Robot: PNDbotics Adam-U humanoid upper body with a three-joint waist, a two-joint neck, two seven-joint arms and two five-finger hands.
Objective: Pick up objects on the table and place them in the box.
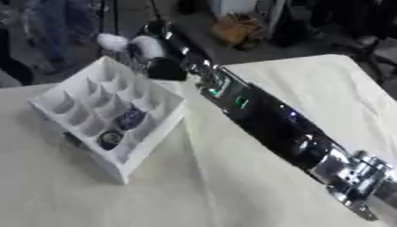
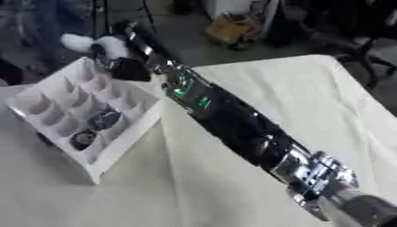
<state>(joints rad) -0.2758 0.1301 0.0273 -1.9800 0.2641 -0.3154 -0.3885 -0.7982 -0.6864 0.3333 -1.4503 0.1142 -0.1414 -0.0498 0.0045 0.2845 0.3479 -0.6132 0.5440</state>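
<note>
A white box point(image 1: 151, 133) divided into several compartments sits tilted on the left of the table. One compartment holds a dark bluish object point(image 1: 130, 119), and the one in front of it holds a dark round object point(image 1: 110, 139). My right arm point(image 1: 271, 119) stretches from the lower right across the table to the box's far corner. My right hand point(image 1: 164, 68) hovers, blurred, over that corner. Two white rounded shapes point(image 1: 145, 46) show between the hand's fingers; it holds them. My left hand is out of view.
A cream cloth covers the table point(image 1: 232, 195). Beyond its far edge lie a dark floor, a brown cardboard-like object point(image 1: 232, 27) and dark equipment. The table's right edge runs down from the upper right.
</note>
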